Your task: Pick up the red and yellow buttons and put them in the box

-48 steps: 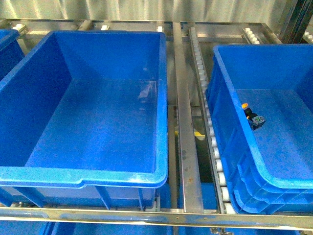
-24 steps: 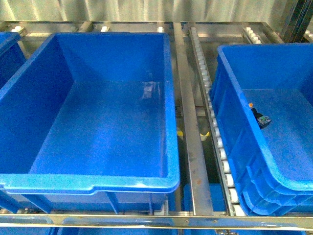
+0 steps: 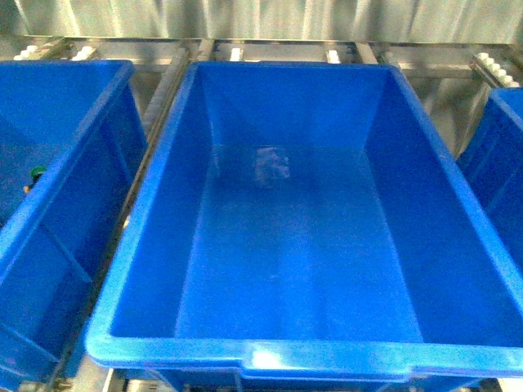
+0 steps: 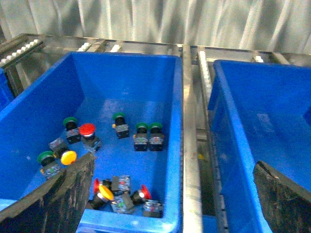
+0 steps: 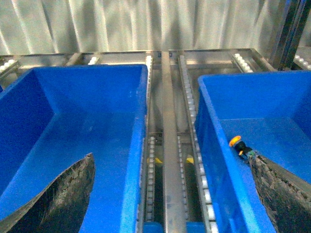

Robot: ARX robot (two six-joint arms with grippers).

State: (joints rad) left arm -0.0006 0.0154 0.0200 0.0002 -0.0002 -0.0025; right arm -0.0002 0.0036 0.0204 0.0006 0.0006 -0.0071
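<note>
Red and yellow buttons lie with green ones in the left blue crate [image 4: 172, 145] in the left wrist view: a red button [image 4: 87, 129], a yellow button [image 4: 68, 157], and a yellow-capped one [image 4: 106, 192] beside a red one [image 4: 144, 192] near the front wall. My left gripper [image 4: 172, 204] hangs open above that crate's right rim, holding nothing. The box [image 5: 252, 77] is at the right in the right wrist view, with one yellow button [image 5: 235, 141] on its floor. My right gripper [image 5: 170, 199] is open over the roller rails. Neither gripper shows in the front view.
A large single-rimmed blue crate [image 3: 302, 359] fills the front view. The left crate [image 3: 73, 196], with a green button [image 3: 34, 173] in it, is beside it, and a sliver of the box [image 3: 502, 163] shows at the right. Metal roller rails [image 5: 165, 160] run between the crates.
The front view has swung left. The middle crate moved from the left to the centre, the box with its button slid to the right edge, and the left crate came into view.
</note>
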